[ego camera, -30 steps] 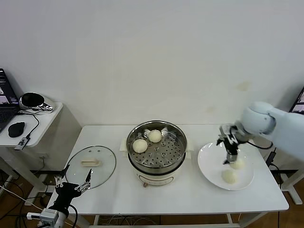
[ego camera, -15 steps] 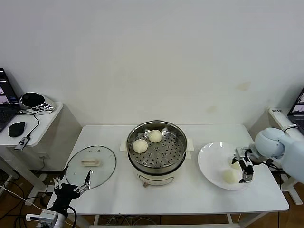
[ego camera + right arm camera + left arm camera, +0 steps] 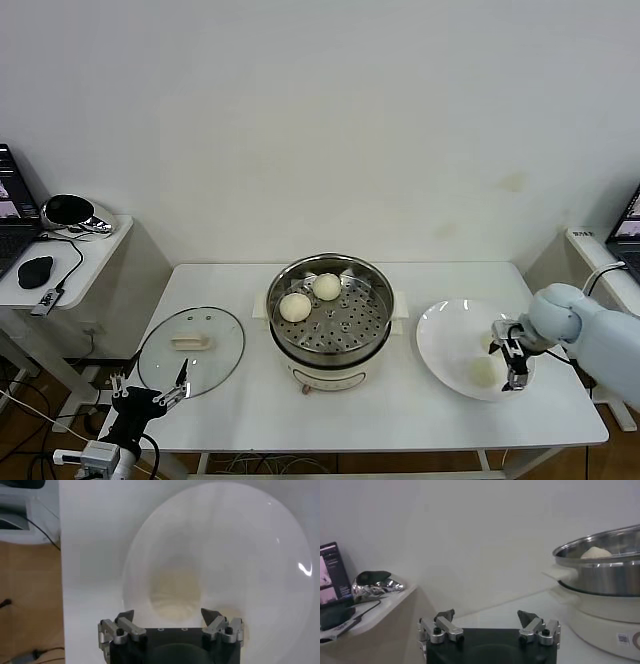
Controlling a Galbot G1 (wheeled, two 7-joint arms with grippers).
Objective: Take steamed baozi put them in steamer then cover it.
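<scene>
The left gripper hangs off the table's front left corner, well above its top, fingers spread wide and holding nothing. Just beyond it the cover lies flat near the left edge, its cream handle up. At the middle of the table stands the steamer, uncovered, with two steamed baozi on the perforated tray toward its back left. Toward the right edge sits a white plate with two more buns; one lies near the plate's front, the other is largely hidden behind the arm. The right gripper is low over that plate, fingers open wide on either side of a bun without closing on it.
</scene>
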